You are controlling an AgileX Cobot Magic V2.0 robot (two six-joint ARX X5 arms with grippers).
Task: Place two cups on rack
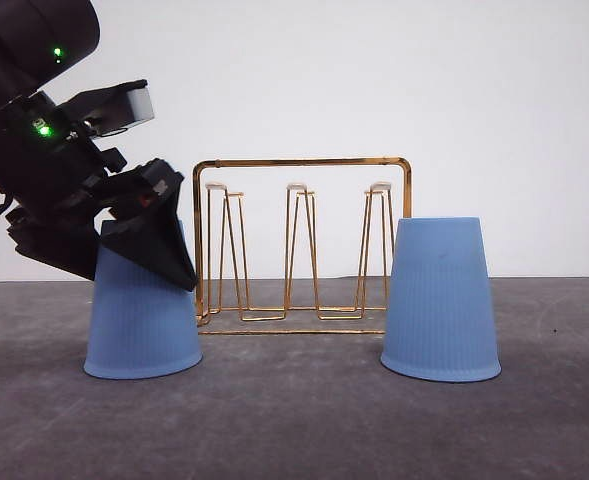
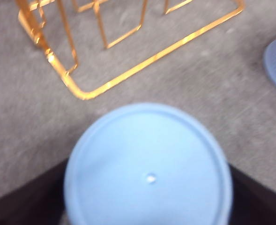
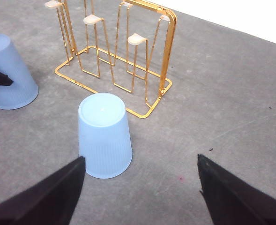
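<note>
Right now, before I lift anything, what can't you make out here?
- Front view: the left gripper covers the left cup's top, so finger contact is unclear.
- Left wrist view: blurred; the rack is cut off by the edge.
- Right wrist view: the right gripper's fingertips only; the right cup stands ungripped.

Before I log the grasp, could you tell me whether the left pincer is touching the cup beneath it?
Cannot tell. In the front view the left pincer overlaps the left cup, hiding any contact.

You get bright, even light with soft shadows on the counter (image 1: pixel 294 420); the left wrist view is blurred, its cup (image 2: pixel 148 168) unsharp.
</note>
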